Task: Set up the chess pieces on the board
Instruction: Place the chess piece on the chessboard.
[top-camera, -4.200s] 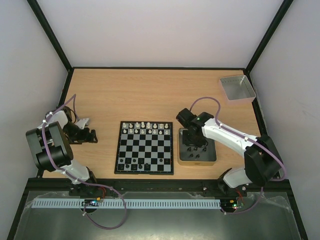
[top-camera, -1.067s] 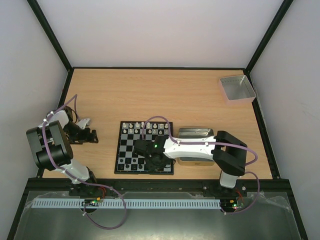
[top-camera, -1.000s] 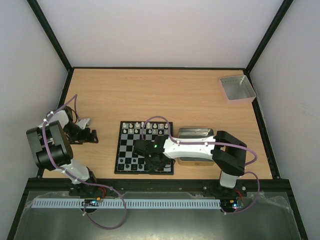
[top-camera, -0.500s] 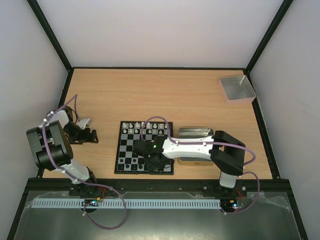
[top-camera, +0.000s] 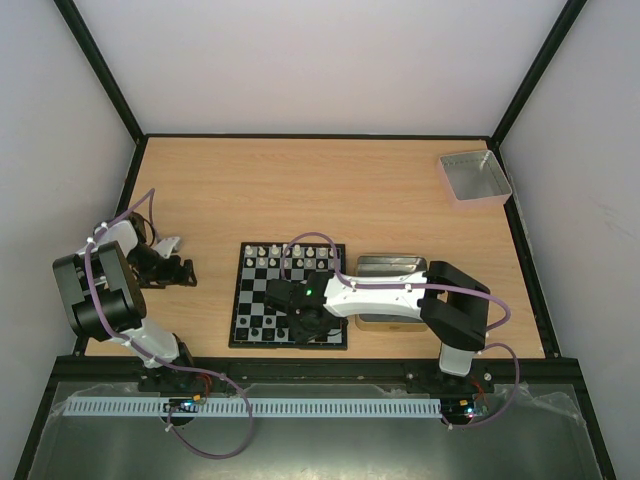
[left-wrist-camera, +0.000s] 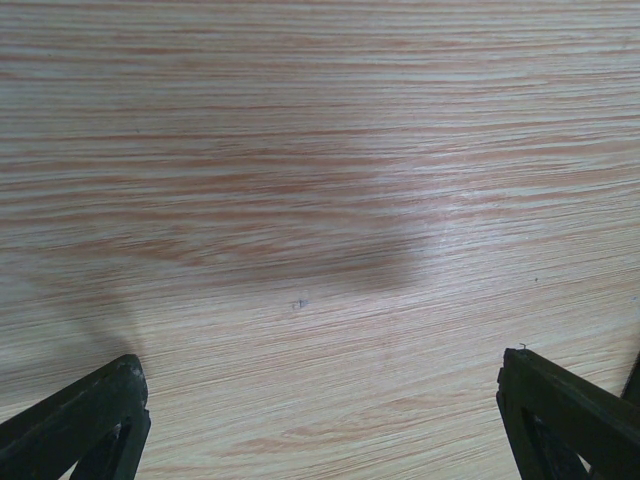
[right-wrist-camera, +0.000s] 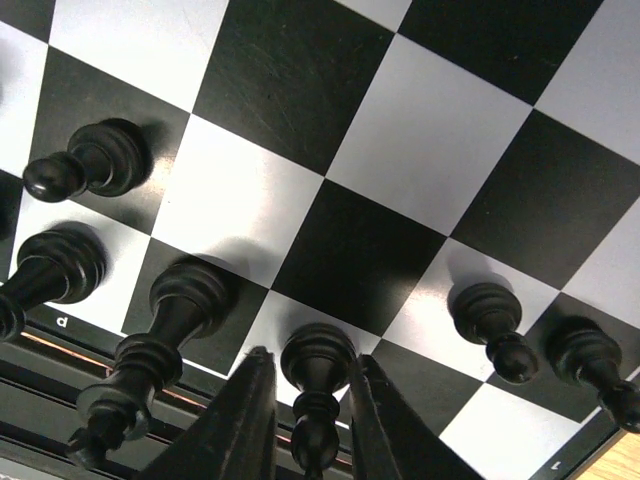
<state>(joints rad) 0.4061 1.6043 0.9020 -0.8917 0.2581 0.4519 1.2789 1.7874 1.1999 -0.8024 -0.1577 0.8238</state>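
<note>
**While black's near edge fills, most of black's side is already set**

Where the right gripper (right-wrist-camera: 313, 358) reaches down to the near edge of the board (right-wrist-camera: 300, 80), its two fingers (right-wrist-camera: 245, 420) flank one black piece (right-wrist-camera: 316, 395) that stands upright on a white square of the edge row. The gaps on either side of the piece's stem are very narrow. Whether the fingers are pinching it or standing just clear cannot be told from the wrist view.

Just beside it on the same near edge stand five more black pieces (right-wrist-camera: 165, 330), three to one side and two to the other, in the two nearest rows. With those further left on the board, that looks like over half of black's set.

Along the far edge of the board, the overhead view shows the white pieces (top-camera: 290, 255) in two rows. That side appears done, though the figures are too small to check one by one.

To the right of the board lies the metal tin (top-camera: 385, 264). The right arm covers most of it, so how many pieces wait inside is hidden.

Well to the left of the board, the left gripper (left-wrist-camera: 318, 360) hangs over bare table with its fingers wide apart and nothing between them.

Judged so, white is placed, and finishing black's rows is the work remaining.
</note>
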